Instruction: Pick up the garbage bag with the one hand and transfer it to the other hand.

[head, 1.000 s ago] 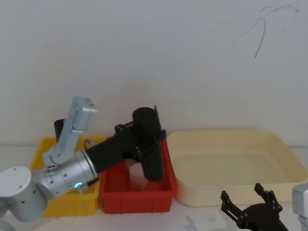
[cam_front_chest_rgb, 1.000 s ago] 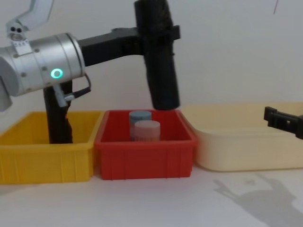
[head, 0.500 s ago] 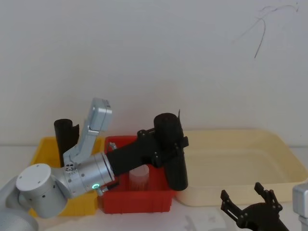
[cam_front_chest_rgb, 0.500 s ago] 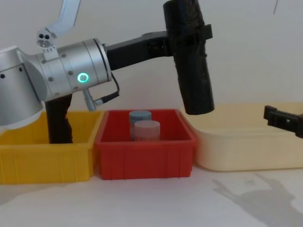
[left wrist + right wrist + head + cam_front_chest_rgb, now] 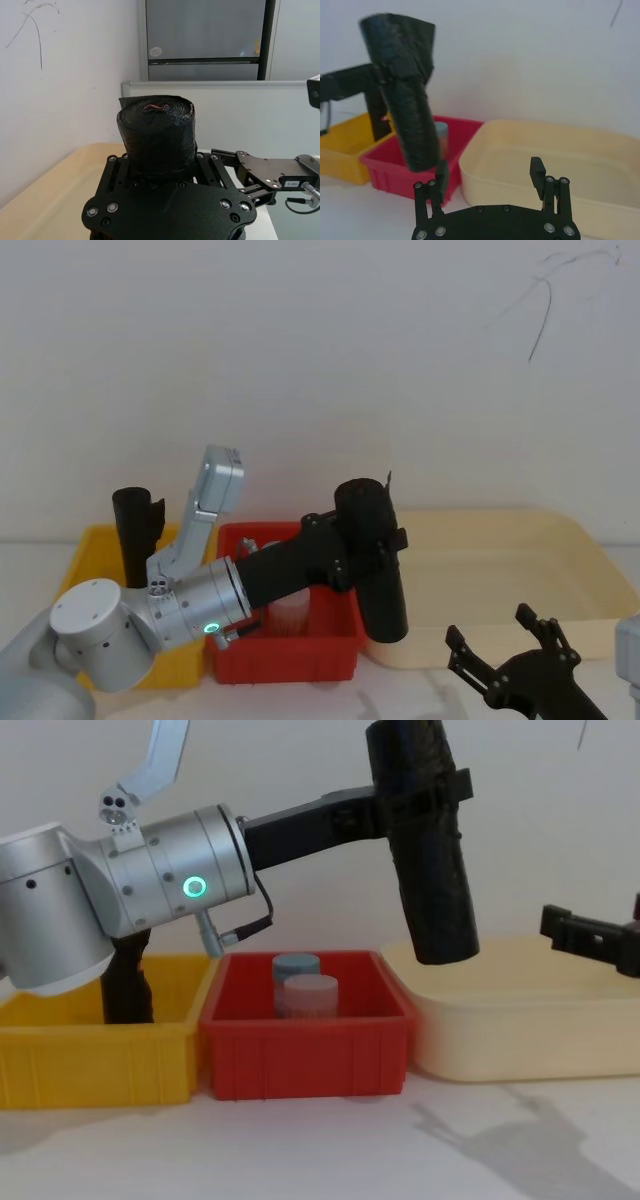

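the left gripper is clamped round the upper part of the garbage bag, holding it in the air, nearly upright, its lower end above where the red bin meets the cream tub. the right gripper sits low on the right, fingers spread wide, apart from the bag. a second black roll stands in the yellow bin.

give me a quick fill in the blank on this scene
The left gripper holds the ___ garbage bag in the air.
The right gripper has its jaws ___.
Two jars stand in the ___ bin.
A second roll stands in the ___ bin.
Missing words: black; open; red; yellow.
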